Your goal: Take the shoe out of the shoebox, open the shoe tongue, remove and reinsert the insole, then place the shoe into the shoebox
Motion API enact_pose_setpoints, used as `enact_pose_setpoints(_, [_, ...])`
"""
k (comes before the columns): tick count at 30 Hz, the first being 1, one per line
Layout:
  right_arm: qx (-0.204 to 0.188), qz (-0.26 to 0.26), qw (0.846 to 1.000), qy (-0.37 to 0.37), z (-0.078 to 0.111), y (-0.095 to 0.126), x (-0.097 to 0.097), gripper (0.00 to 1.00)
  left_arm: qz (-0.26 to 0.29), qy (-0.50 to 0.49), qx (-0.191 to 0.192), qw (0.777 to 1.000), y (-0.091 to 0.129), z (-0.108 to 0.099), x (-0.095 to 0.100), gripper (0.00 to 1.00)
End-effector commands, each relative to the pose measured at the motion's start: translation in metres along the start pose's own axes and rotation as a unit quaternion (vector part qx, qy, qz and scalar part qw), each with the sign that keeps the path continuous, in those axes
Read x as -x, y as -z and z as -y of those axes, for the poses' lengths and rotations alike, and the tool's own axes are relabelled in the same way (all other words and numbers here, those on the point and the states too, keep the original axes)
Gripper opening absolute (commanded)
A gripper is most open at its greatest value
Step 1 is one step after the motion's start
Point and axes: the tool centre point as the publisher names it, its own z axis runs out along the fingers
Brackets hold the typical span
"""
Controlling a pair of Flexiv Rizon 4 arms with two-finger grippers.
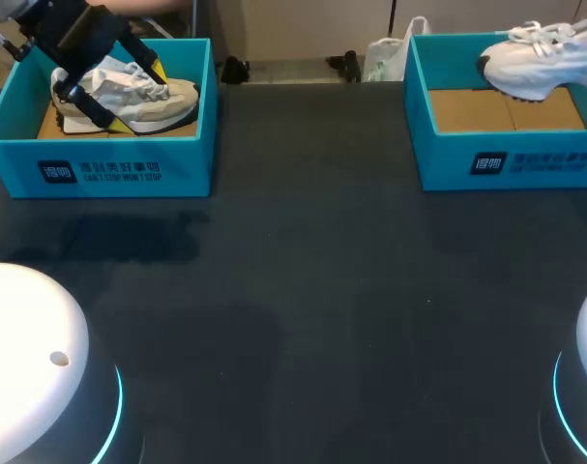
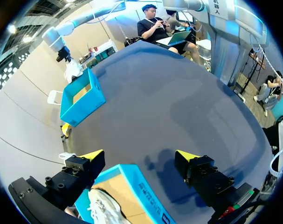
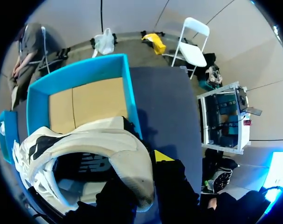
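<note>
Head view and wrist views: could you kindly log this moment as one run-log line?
left gripper open over beige shoe in left shoebox | right gripper shut on white shoe, held above right shoebox

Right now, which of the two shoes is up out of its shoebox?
The white shoe, raised above the right shoebox rim; the beige shoe lies down inside the left shoebox.

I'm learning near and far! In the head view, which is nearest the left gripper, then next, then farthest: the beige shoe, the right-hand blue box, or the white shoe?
1. Beige lace-up shoe, under the left gripper, on the left side.
2. Turquoise cardboard shoebox, on the right side.
3. White lace-up sneaker, over that box, farther right.
</note>
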Motion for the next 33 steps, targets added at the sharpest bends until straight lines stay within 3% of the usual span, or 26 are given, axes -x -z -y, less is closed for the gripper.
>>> enact_pose_setpoints(1, [-0.002, 0.005, 1.0, -0.003, -0.006, -0.005, -0.006, 0.0, -0.002, 0.0, 0.001, 1.0, 0.0, 0.0, 0.001, 1.0])
enact_pose_setpoints(18, [0.0, 0.023, 1.0, 0.015, -0.026, -0.029, -0.031, 0.0, -0.002, 0.0, 0.001, 1.0, 0.0, 0.0, 0.001, 1.0])
enact_pose_setpoints(33, [-0.01, 0.036, 0.999, 0.001, -0.03, -0.06, -0.049, 0.0, -0.002, 0.0, 0.001, 1.0, 0.0, 0.0, 0.001, 1.0])
